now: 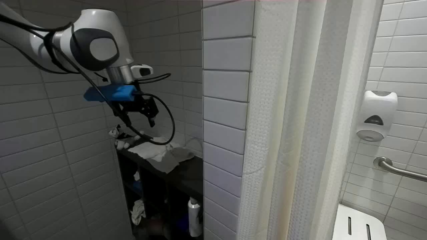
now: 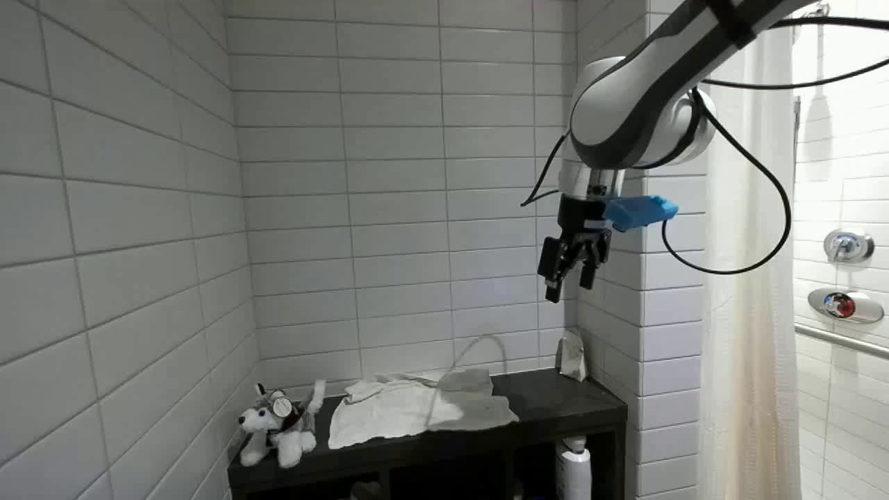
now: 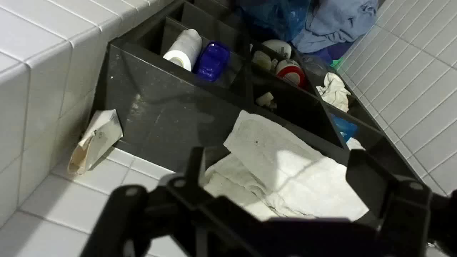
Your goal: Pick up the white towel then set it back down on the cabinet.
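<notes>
The dark cabinet (image 2: 555, 399) carries the white towel (image 2: 430, 410), which lies spread and partly folded on its top. My pincer (image 2: 569, 290) hangs well above, spread wide and holding nothing. Because the cloth is so thin and flat, I may close on air, or jam against the hard top if I reach too low. A weak grip at one edge could let it slip, or drag it into the toy dog (image 2: 285, 436) just beside it. In the cabinet's compartments, a white bottle (image 3: 185, 50) sits beside a blue container (image 3: 213, 60), with a red-and-white tub (image 3: 292, 73) in another.
</notes>
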`<state>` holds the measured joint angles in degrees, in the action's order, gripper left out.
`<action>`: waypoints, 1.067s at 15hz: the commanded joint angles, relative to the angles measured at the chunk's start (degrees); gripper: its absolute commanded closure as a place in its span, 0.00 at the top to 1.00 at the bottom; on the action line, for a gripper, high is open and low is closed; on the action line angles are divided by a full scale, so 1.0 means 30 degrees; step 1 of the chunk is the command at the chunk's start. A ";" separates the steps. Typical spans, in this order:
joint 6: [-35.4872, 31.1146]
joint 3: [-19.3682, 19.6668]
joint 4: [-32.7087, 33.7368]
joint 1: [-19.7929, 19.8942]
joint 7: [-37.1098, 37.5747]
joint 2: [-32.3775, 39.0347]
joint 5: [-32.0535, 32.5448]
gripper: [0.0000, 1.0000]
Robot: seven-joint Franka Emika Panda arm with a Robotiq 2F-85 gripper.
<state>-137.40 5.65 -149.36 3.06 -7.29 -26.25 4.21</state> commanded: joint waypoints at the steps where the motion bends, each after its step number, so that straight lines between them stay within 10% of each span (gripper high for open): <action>1: 0.0054 -0.0077 0.0030 0.0070 -0.0030 -0.0005 -0.0052 1.00; 16: -0.2099 0.0272 -0.0290 0.0689 0.0350 0.2467 0.0017 1.00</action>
<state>-140.01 5.97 -149.79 4.08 -6.96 -22.19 4.21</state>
